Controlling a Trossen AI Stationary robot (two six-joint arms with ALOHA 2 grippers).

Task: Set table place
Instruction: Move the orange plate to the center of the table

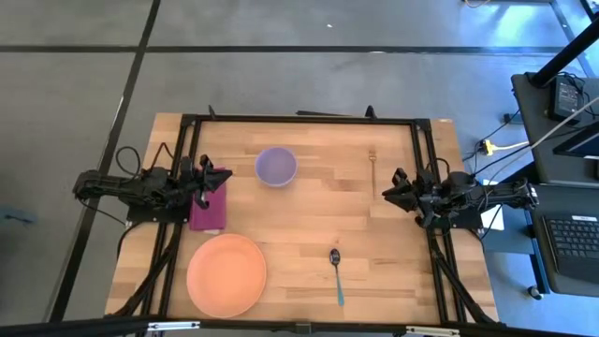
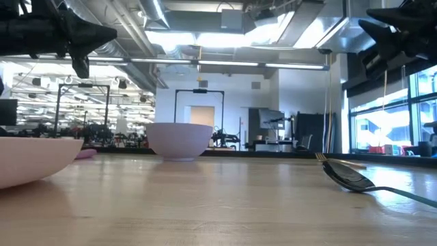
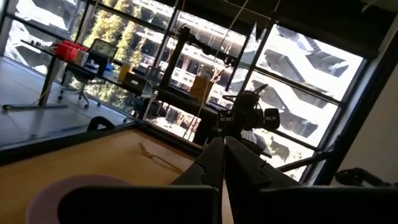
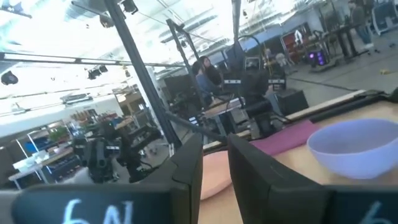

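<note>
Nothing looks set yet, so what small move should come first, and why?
Probably lower the left end effector onto the magenta napkin. It hovers right over the napkin's far edge with its fingers together, so they would need to open first. The right end effector waits near the gold fork, holding nothing.

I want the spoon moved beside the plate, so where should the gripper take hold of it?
Grip the spoon mid-handle on its slim teal shaft, coming straight down from above with fingers across it. It lies flat on the table, bowl end toward the far edge, nothing crowding it.
</note>
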